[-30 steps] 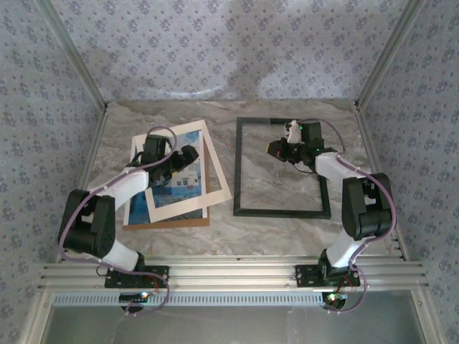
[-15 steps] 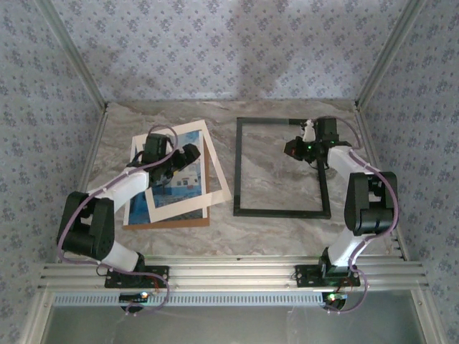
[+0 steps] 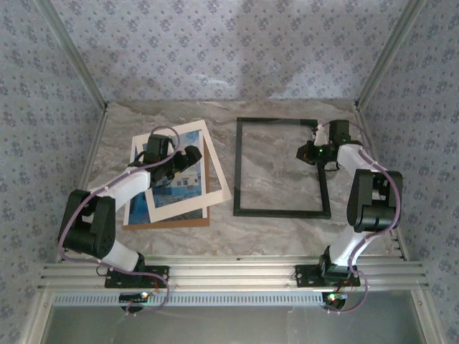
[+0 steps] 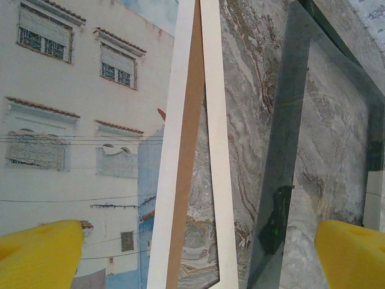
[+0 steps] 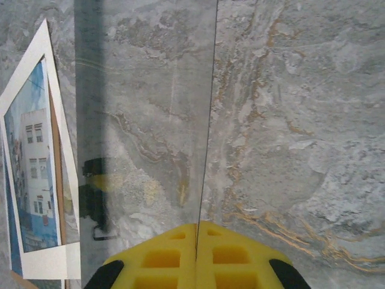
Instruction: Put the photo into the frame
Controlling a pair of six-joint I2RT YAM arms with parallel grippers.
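Enclosure: three walls (image 3: 229, 50) papered in a pale blue-grey floral print, with bare metal posts at the corners. Work surface: a table (image 3: 272, 236) with a grey-and-tan marble pattern. An aluminium rail (image 3: 229, 276) runs along the near edge and carries both arm bases.

Left gripper (image 4: 195, 253): jaws spread wide, the two yellow fingertips (image 4: 39, 253) at opposite lower corners of the wrist view, nothing between them. It hangs over the right-hand part of the photo (image 3: 179, 188), clear of the paper. Below it the wrist view shows the printed white building with barred windows. Beyond that come the cream border, a narrow wedge of brown, a second cream strip and bare marble.

The photo lies flat on the left half of the table, turned slightly askew on a brown backing board (image 3: 168, 223), whose near edge shows beneath it. Its right corner comes near the left side of the frame (image 3: 280, 213) without touching.

Right gripper (image 5: 197, 256): yellow fingers pressed together, holding the edge of a thin clear sheet. Seen from above, it sits over the upper right part of the frame, just inside the right-hand edge; contact with it cannot be judged.

The frame lies flat on the right half of the table, thin and black, with marble visible through its opening. The area inside carries a faint sheen and a dark reflection in both wrist views. Photo and frame lie side by side, apart
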